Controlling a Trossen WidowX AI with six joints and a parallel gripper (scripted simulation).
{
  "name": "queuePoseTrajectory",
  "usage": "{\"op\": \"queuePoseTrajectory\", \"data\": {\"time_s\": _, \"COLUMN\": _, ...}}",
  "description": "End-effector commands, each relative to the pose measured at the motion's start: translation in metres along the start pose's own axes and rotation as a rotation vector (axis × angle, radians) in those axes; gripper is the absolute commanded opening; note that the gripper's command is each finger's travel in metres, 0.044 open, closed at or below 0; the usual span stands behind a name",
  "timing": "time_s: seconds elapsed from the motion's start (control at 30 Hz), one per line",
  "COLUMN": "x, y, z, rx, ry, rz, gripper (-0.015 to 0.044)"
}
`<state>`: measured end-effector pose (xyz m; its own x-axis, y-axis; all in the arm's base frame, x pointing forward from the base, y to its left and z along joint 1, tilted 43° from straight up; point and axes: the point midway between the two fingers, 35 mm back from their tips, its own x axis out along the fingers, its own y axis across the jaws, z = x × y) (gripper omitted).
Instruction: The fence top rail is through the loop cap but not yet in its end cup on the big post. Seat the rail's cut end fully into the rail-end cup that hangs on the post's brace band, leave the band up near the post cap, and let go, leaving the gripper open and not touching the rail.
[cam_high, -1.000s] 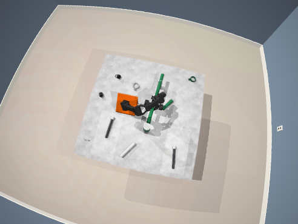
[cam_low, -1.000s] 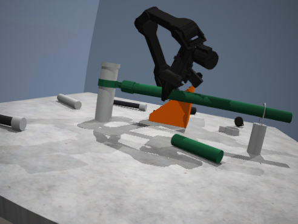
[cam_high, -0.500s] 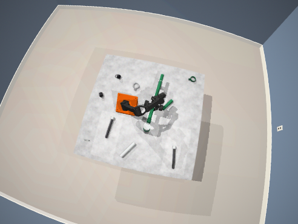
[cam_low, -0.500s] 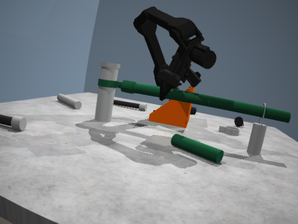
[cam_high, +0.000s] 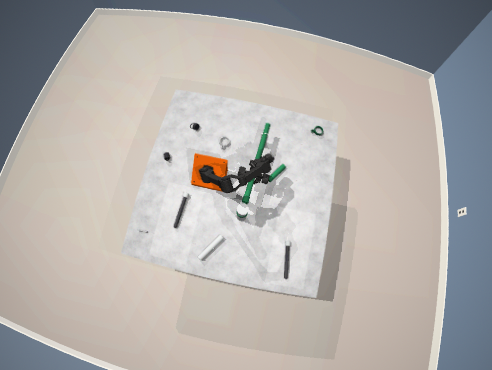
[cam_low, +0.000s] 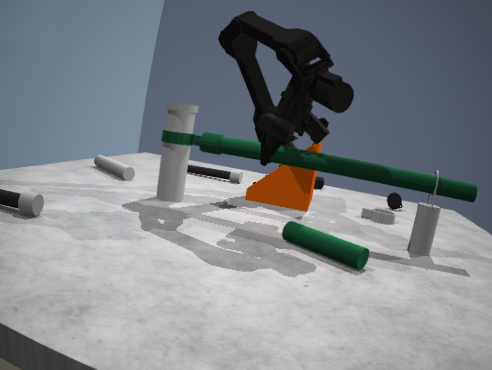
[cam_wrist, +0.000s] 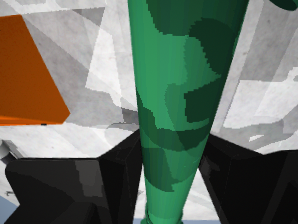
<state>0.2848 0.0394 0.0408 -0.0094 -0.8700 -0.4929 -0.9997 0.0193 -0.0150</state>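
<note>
The long green rail (cam_high: 260, 150) (cam_low: 370, 172) (cam_wrist: 165, 75) slopes up toward the big post (cam_low: 173, 172). It passes through the thin loop cap (cam_low: 437, 176) on the short post, its far end sticking out beyond. Its other end meets the green rail-end cup (cam_low: 212, 143) (cam_high: 245, 199) and looks inside its mouth; the depth is hidden. The cup hangs from the green brace band (cam_low: 176, 137), which is around the post's upper part, somewhat below the post cap (cam_low: 182, 108). My gripper (cam_low: 276, 154) (cam_wrist: 166, 133) is shut on the rail, a finger on each side, nearer the cup than the loop.
A short green offcut (cam_low: 325, 245) (cam_high: 277, 172) lies beside the rail's shadow. The orange base block (cam_high: 210, 162) (cam_low: 287, 187) stands behind the rail. A white tube (cam_high: 212, 247), dark rods (cam_high: 181, 212) (cam_high: 287, 261), a grey ring clamp (cam_high: 225, 142) and a green ring (cam_high: 318, 131) lie around.
</note>
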Motion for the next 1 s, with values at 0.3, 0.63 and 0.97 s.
{"op": "queuePoseTrajectory", "data": {"time_s": 0.3, "x": -0.0002, "y": -0.0011, "z": -0.0077, "rx": 0.002, "ry": 0.005, "rz": -0.01, "gripper": 0.0}}
{"op": "queuePoseTrajectory", "data": {"time_s": 0.63, "x": 0.0016, "y": -0.0003, "z": -0.0056, "rx": 0.0, "ry": 0.0, "rz": 0.001, "gripper": 0.0}}
{"op": "queuePoseTrajectory", "data": {"time_s": 0.97, "x": 0.0016, "y": -0.0003, "z": -0.0056, "rx": 0.0, "ry": 0.0, "rz": 0.001, "gripper": 0.0157}}
